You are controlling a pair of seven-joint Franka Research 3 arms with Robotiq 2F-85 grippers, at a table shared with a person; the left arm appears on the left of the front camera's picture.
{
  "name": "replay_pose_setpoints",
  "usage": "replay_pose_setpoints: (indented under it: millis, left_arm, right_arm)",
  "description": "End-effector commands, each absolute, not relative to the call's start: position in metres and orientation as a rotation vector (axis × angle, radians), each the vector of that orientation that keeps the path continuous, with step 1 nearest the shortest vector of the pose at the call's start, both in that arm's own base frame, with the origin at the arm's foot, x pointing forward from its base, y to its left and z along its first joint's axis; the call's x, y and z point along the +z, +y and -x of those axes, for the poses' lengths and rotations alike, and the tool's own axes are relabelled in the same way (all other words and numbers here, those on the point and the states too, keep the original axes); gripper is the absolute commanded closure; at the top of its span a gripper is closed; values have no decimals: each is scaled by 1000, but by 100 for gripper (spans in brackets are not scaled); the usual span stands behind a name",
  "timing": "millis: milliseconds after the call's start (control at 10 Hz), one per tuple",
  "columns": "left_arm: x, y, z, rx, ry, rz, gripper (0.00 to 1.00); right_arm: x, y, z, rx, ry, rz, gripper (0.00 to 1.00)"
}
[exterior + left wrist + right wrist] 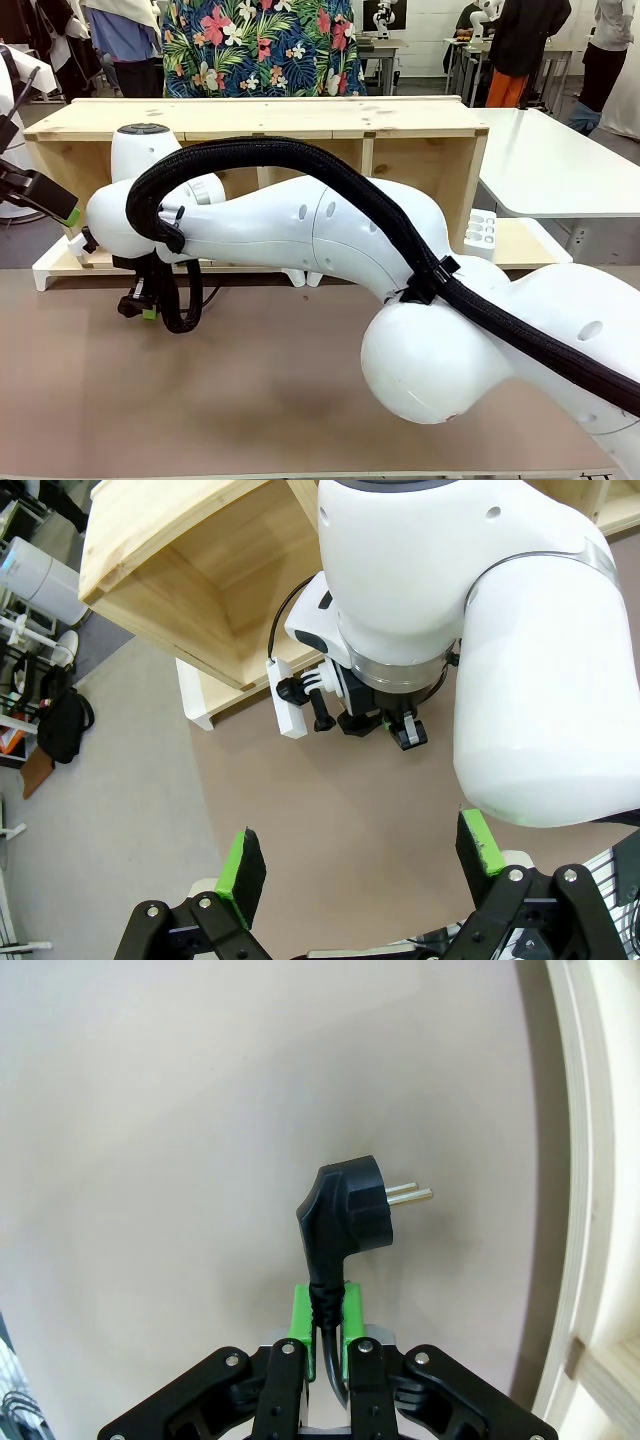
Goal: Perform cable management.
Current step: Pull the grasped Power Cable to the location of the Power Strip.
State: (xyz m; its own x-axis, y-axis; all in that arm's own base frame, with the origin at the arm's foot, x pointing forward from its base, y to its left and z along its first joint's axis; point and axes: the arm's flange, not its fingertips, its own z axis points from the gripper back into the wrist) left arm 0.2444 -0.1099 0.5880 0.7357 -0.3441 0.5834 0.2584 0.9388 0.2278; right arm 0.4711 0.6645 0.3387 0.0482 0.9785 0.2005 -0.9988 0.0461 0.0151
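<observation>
Table (280,390) fills the near ground, brown and bare up front. The wooden shelf (270,118) stands along its far side, with a white power strip (481,232) lying on the shelf's base at the right end. A person (262,45) in a flowered shirt stands behind it all.

Now the big one: the right arm (300,230) reaches all the way across from the right to the left end. Its ribbed hose (330,165) arches over it, and the wrist is tipped down low over the table.

At the left edge, the left gripper (360,852) hangs higher up, fingers spread wide with nothing between them, looking down on the right arm's wrist. I'd say it's parked clear of the work, or waiting for a handover.

Down to the right gripper (327,1316): its green pads are pressed together on the cable (320,1288), pinching it just below the plug (345,1210). Sensible hold, that: gripped so short, the heavy end can't flop or swing. The plug seems to hang just off the table, touching nothing. Its two prongs (408,1195) point sideways toward the shelf's pale edge, well apart from that power strip.
</observation>
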Motion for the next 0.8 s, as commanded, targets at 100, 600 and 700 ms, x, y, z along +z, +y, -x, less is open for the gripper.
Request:
replay_pose_setpoints:
  millis: [100, 600, 700]
  left_arm:
    - [588, -109, -246, -336, -668, -138, 0]
    - [588, -109, -246, -336, -668, -138, 0]
    - [588, -109, -246, -336, -668, -138, 0]
  right_arm:
    - [344, 621, -438, 1479, -120, -106, 86]
    - [344, 601, -426, 1463, -137, -110, 86]
    - [343, 597, -424, 1459, -143, -110, 86]
